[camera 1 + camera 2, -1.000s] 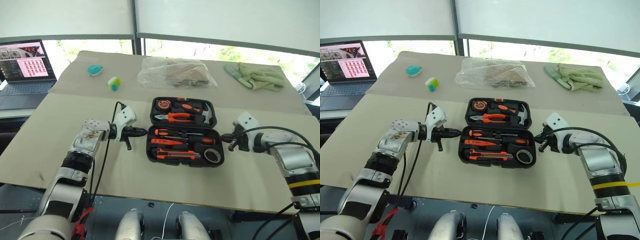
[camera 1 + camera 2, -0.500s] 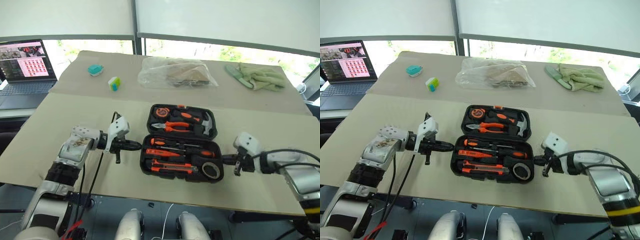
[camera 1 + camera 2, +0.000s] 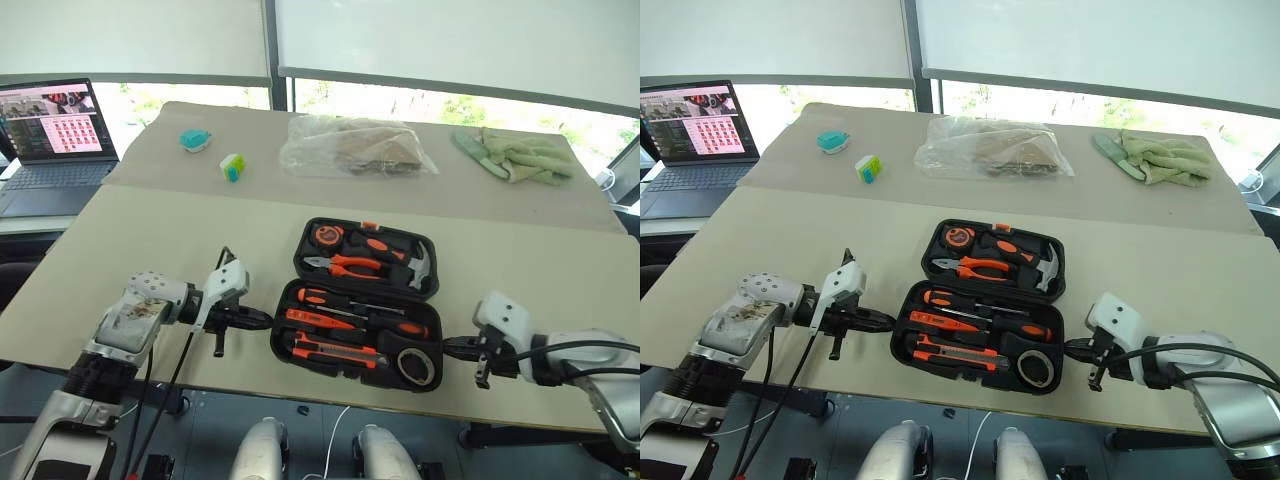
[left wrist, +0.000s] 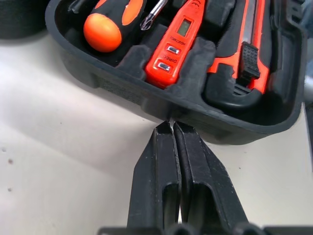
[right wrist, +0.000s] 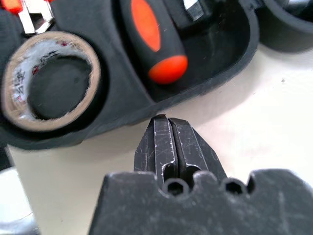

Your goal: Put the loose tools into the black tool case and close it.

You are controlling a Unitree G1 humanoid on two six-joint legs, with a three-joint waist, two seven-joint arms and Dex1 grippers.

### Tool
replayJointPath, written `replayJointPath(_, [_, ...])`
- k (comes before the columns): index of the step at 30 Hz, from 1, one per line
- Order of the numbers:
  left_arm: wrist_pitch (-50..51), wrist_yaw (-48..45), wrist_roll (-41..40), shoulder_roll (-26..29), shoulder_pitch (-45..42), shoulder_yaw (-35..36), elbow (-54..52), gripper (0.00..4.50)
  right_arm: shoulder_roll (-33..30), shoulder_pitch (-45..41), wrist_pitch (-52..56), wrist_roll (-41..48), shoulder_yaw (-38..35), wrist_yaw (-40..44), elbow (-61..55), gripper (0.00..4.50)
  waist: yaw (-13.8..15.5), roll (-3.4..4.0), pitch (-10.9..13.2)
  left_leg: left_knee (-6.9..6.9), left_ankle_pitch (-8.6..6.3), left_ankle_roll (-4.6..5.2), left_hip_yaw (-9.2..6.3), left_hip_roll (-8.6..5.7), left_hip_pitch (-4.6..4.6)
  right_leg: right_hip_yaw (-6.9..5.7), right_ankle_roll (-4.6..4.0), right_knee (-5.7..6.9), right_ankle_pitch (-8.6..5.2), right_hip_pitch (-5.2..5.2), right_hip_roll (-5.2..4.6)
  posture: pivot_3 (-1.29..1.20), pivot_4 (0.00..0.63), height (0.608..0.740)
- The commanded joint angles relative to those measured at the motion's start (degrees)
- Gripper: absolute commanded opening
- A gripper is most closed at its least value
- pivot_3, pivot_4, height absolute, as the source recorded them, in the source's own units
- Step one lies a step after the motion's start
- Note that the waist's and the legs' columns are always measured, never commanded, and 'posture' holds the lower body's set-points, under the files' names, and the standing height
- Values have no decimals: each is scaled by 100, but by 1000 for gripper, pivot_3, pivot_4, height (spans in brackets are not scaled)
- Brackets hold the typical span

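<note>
The black tool case (image 3: 281, 338) lies open near the table's front edge, its lid half (image 3: 432, 262) on the far side. The near half holds three screwdrivers (image 3: 350, 322), a utility knife (image 3: 335, 352) and a grey tape roll (image 3: 418, 366). My left gripper (image 3: 265, 318) is shut, its tips against the case's left wall (image 4: 122, 83). My right gripper (image 3: 447, 347) is shut too, its tips at the right wall beside the tape roll (image 5: 49, 83). The left wrist view shows an orange screwdriver (image 4: 176, 44) and the knife (image 4: 249, 49) seated in their recesses.
Orange-handled pliers (image 3: 345, 265) and a hammer (image 3: 418, 262) sit in the lid half. Further back lie a clear plastic bag (image 3: 355, 148), a green cloth (image 3: 515, 155) and two small coloured objects (image 3: 232, 167). A laptop (image 3: 50, 130) stands at the far left.
The open case has slid toward the table's front edge and turned slightly. Both shut grippers have drawn back with it, staying at its two sides.
</note>
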Motion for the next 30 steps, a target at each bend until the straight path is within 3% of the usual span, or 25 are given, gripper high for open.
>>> replayJointPath(1, [669,229,-269,71,-542,403,429,822,-210,-83,257,210,-647,-42,84,581,1,0,0,1,0,0,0,0,1,0,0,0,0,1,0,0,150,740])
replayJointPath(4, [1556,399,-490,-74,-1171,539,1027,1950,-226,-549,857,604,-925,-120,430,1484,-1,-6,3,5,1,0,0,0,6,0,0,4,1,5,2,0,150,740])
replayJointPath(7, [2639,707,-605,-512,-2078,490,1929,3001,215,-1863,2046,1191,-998,-581,1223,2509,-7,-8,2,8,1,1,-1,-2,8,0,1,8,2,5,3,0,150,740])
replayJointPath(9, [2896,1005,-571,-823,-2527,520,2454,3055,481,-2495,2580,1368,-921,-807,1631,3163,-15,-15,5,12,1,1,-3,-3,12,2,1,17,2,8,4,0,150,740])
replayJointPath(15, [2802,1605,-370,-1538,-3458,589,3810,3055,1173,-3710,3159,1243,-500,-1476,2726,3163,-49,-19,7,0,0,2,-12,-9,-6,2,-1,33,-2,-16,4,0,150,740])
replayJointPath(20, [2528,1643,-232,-1739,-3700,545,4331,3055,1258,-3963,3105,1081,-102,-1623,3031,3163,-100,-19,8,1,0,2,-9,-14,-22,2,-1,37,-2,-32,-2,0,150,740])
replayJointPath(21, [2473,1670,-200,-1763,-3728,554,4417,2534,1262,-3952,3110,1094,-32,-1610,3008,3231,-104,-18,8,1,0,2,-10,-14,-23,2,-1,37,-2,-32,-2,0,150,740])
replayJointPath(28, [2254,1623,-121,-1787,-3776,584,4683,29,1295,-3857,3024,1061,173,-1593,2890,1086,-109,-18,8,5,0,1,-11,-14,-22,2,0,45,-2,-32,-2,0,150,740])
replayJointPath(30, [2264,1563,-138,-1788,-3757,585,4665,0,1304,-3834,3029,1077,146,-1592,2853,394,-113,-18,8,6,1,1,-12,-14,-19,2,0,49,-2,-31,-2,0,150,740])
